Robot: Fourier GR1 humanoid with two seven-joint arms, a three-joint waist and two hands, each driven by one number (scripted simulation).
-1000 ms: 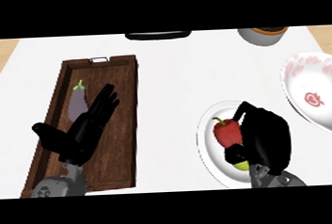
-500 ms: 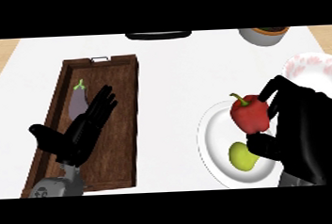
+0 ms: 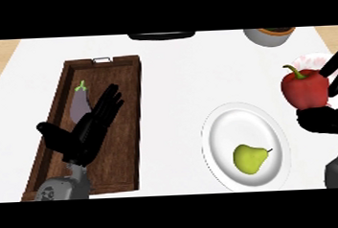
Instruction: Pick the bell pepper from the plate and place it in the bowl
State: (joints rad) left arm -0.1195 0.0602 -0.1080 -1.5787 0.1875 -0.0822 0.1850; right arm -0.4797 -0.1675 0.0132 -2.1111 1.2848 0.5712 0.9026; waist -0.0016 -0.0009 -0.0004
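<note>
While the left hand (image 3: 87,129) is resting open over the wooden tray (image 3: 128,151), the right hand (image 3: 324,121) is gripping the bell pepper (image 3: 305,88), seemingly above the bowl (image 3: 311,60).

One view only, from the head. It looked steeply down on the counter (image 3: 177,77), facing the far edge. Close in: tray (image 3: 124,161) at left and plate (image 3: 233,127) at right spanned the width. Left forearm (image 3: 62,188) showed at the near edge.
</note>
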